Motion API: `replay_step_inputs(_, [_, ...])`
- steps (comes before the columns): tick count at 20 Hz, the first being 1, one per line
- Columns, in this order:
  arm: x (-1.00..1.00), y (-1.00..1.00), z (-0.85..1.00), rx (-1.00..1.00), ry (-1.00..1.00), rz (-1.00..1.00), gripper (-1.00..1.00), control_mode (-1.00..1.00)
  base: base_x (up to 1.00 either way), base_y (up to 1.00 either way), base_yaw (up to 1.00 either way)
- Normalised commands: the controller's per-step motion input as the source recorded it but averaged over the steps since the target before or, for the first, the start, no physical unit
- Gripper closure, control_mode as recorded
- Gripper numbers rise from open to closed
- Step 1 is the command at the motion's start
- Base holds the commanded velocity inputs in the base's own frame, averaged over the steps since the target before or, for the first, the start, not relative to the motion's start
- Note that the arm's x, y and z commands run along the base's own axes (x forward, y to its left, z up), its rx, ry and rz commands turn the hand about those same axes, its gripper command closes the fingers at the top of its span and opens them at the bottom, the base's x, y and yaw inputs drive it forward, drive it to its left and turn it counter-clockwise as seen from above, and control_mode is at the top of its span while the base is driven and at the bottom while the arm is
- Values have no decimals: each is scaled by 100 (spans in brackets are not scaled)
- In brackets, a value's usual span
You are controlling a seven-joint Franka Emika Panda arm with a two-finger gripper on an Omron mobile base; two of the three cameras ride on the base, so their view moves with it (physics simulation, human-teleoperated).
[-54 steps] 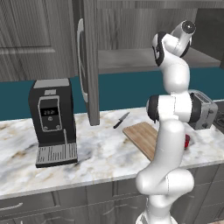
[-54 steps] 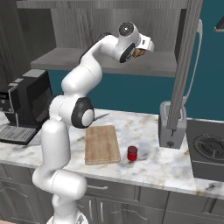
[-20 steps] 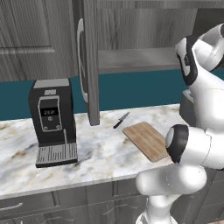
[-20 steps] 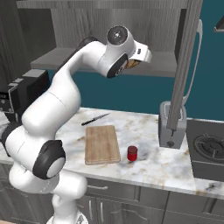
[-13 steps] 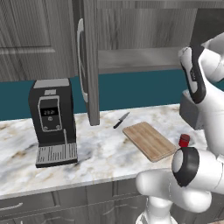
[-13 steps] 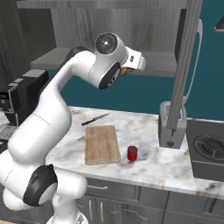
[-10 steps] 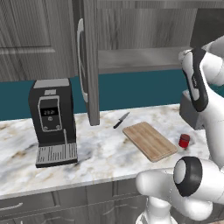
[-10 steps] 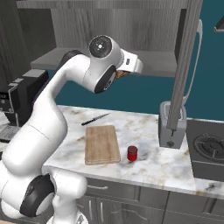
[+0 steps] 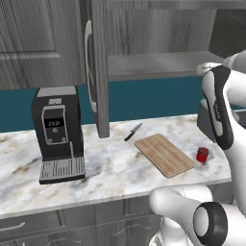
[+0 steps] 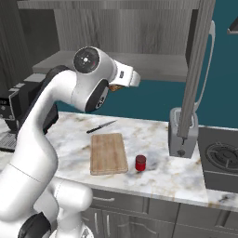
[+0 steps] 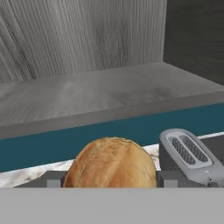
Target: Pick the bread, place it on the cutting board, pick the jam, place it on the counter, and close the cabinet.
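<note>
A: Where is the bread (image 11: 112, 162) now?

B: It sits between the two dark fingertips (image 11: 55, 179) of the gripper (image 10: 117, 87), which is closed on it. The bread is round, golden-brown, with a rough cracked crust. In the right base view a small brown part of it shows under the white hand, high above the counter (image 10: 153, 139).

A: And the board?

B: The cutting board (image 9: 164, 154) is a flat rectangle of light wood with fine grain. It lies on the marble counter, nothing on it. A small knife (image 9: 133, 132) with a dark handle lies just behind it.

A: The jam?

B: The jam (image 10: 140, 162) is a small red cylinder with a darker lid. It stands upright on the marble, just beside the corner of the board.

A: What about the cabinet (image 9: 101, 67)?

B: Its dark grey wood-grain door stands open, edge toward the camera, with a long silver bar handle. The shelf (image 11: 87, 96) inside is smooth grey.

A: Other things?

B: A black boxy coffee machine (image 9: 57, 132) at one end, and a grey metal toaster (image 10: 182, 132) with two slots near the other end.
</note>
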Motion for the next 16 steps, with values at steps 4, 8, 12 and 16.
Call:
replay_step_inputs(4, [-52, 23, 0, 0, 3, 0, 100, -100, 0, 0, 0])
replay_step_inputs(8, [-45, 24, 0, 0, 7, 0, 100, -100, 0, 0, 0])
replay_step_inputs(12, [-24, 23, 0, 0, 5, 0, 100, -100, 0, 0, 0])
replay_step_inputs(16, [-17, 17, 0, 0, 6, 0, 100, -100, 0, 0, 0])
